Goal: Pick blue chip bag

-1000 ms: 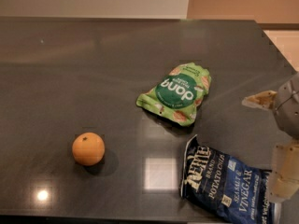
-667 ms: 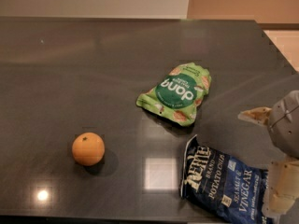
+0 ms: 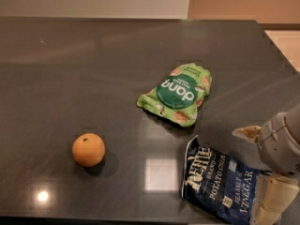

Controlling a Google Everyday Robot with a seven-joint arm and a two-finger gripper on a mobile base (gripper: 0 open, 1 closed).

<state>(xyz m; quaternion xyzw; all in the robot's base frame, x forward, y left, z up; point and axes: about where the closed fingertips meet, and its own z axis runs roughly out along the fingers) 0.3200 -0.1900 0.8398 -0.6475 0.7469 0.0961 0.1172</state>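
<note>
Three things lie on the dark bench [image 3: 70, 78]: one blue chip bag [image 3: 220, 184], one green pouch [image 3: 177, 94] and one orange [image 3: 88, 149]. The blue chip bag lies flat at the bench's near right corner, and its white lettering reads "Kettle Brand Potato Chips" and "Sea Salt & Vinegar". The pouch, just beyond it, says "dang" upside down. The tool [image 3: 260, 172] is at the bag's right end with its fingers spread, pinching nothing.
</note>
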